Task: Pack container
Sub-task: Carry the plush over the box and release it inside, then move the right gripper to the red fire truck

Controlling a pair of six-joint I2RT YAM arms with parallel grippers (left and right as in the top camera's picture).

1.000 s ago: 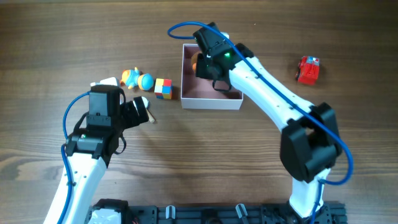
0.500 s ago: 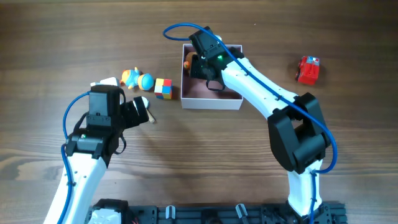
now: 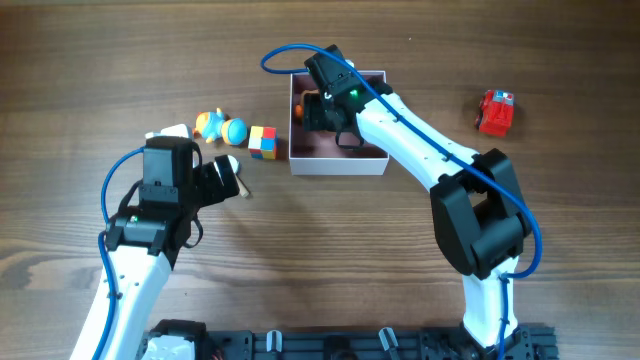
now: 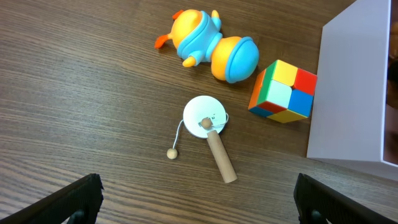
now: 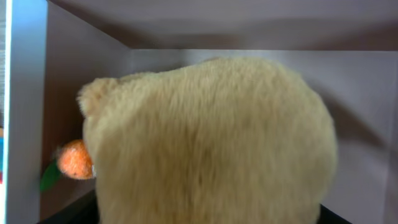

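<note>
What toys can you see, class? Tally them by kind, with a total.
Plush toy: 1
Duck toy: 1
Colour cube: 1
Paddle-and-ball toy: 1
Red vehicle: 1
Total: 5
White item left of the duck: unclear, not counted.

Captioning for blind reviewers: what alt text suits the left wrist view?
A white disc toy with a wooden handle lies on the wooden table, ahead of the open left gripper. Beyond it are an orange-and-blue duck toy and a colourful puzzle cube, the cube beside the white wall of the container.
</note>
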